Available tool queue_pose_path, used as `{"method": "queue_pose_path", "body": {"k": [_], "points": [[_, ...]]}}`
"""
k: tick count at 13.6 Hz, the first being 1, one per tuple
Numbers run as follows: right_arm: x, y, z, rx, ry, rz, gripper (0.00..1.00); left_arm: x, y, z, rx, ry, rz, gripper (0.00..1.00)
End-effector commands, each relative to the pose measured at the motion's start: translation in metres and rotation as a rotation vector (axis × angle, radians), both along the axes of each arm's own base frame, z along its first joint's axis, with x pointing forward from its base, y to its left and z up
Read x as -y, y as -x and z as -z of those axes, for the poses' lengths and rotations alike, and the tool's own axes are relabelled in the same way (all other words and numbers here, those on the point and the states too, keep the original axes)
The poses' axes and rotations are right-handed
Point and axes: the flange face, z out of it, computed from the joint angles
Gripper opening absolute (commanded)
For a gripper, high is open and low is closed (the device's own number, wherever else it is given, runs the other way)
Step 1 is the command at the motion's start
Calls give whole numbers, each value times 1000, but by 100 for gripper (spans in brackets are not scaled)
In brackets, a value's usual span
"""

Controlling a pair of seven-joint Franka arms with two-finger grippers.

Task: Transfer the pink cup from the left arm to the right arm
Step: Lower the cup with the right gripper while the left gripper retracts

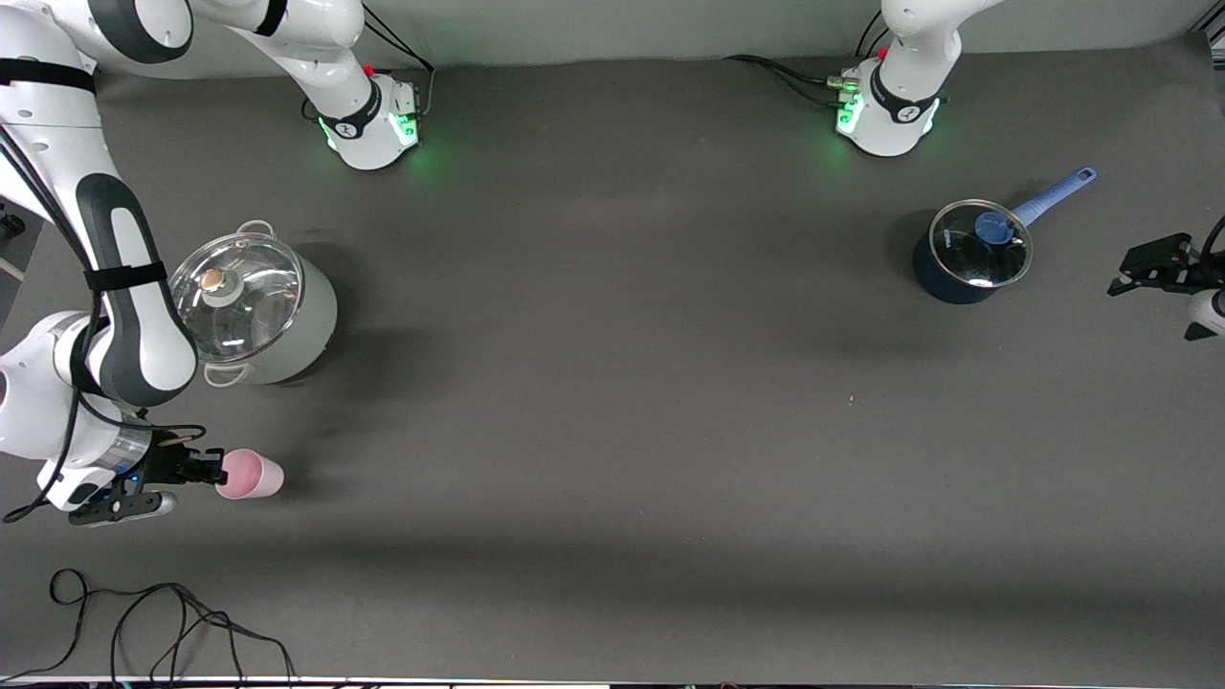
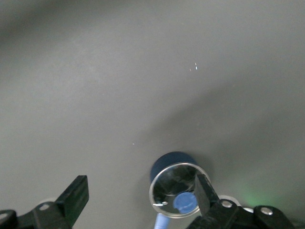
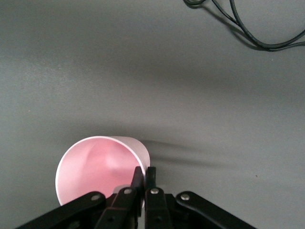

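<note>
Right pincer [image 1: 215, 472] clamped tight, low over table; left pincer [image 1: 1134, 271] spread wide, waiting.

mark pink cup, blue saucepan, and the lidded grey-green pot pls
pink cup [image 1: 251, 475]: front view, on its side wall.
blue saucepan [image 1: 971, 258]: front view, on its glass lid.
grey-green pot [image 1: 311, 321]: front view, on its outer wall below the lid.

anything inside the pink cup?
The right wrist view looks into the pink cup: bare pink wall, no contents in sight. The right tool, shut on the rim, has one finger inside, and it hides the nearest part of the interior.
</note>
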Motion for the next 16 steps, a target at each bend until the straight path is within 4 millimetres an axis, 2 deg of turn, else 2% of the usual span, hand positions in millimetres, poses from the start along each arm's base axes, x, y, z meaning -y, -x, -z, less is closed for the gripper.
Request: {"method": "queue_pose_path", "body": {"k": [1, 3, 5, 7, 9, 10, 11, 12, 13, 14, 16], "points": [[2, -6, 9, 18, -11, 4, 0, 27, 10, -5, -32, -53, -162, 100], [1, -6, 20, 12, -13, 3, 0, 55, 9, -7, -34, -70, -240, 100], [1, -6, 17, 15, -11, 1, 0, 90, 7, -3, -47, -90, -359, 100], [5, -6, 15, 16, -6, -4, 0, 113, 5, -11, -30, -88, -375, 100], [6, -6, 14, 18, -6, -2, 15, 139, 6, -8, -30, -108, -416, 100], [6, -6, 14, 16, -6, 1, 33, 151, 8, -9, -26, -114, -420, 100], [6, -6, 12, 19, -5, 1, 46, 154, 7, -9, -23, -114, -417, 100], [8, -6, 12, 19, -4, 2, 46, 155, 6, -11, -21, -112, -413, 100], [8, -6, 10, 20, -4, 2, 52, 154, 5, -9, -23, -110, -413, 100], [10, -5, 8, 21, -3, 7, 86, 153, 4, -9, -24, -108, -414, 100], [9, -4, 6, 8, -5, 7, 87, 151, 3, -13, -14, -105, -406, 100]]}}
